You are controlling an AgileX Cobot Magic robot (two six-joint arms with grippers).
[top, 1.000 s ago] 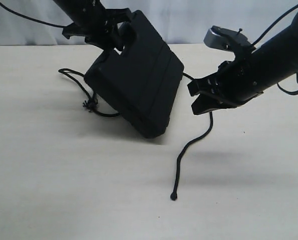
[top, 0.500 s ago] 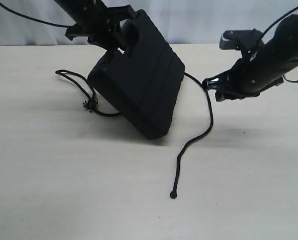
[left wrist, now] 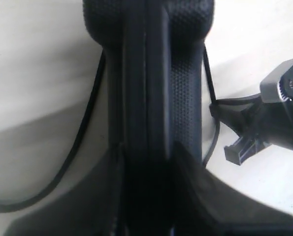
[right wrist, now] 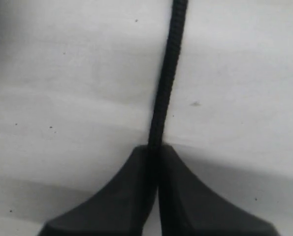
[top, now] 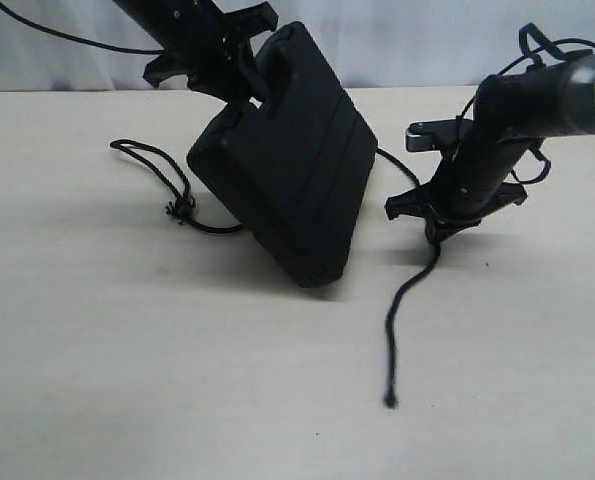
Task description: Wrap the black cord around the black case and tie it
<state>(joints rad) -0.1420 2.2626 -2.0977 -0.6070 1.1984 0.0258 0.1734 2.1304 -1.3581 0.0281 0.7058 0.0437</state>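
Left end effector [top: 243, 72] clamped black case [top: 297, 190], tilted on one edge off table [top: 127, 340], likely clearing room beneath; right end effector [top: 435, 218] pinched black cord [top: 392, 320] for wrapping

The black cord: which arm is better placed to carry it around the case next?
Right, probably. The right gripper is shut on the black cord beside the black case, its free end lying on the table. The left gripper is busy, holding the case tilted.
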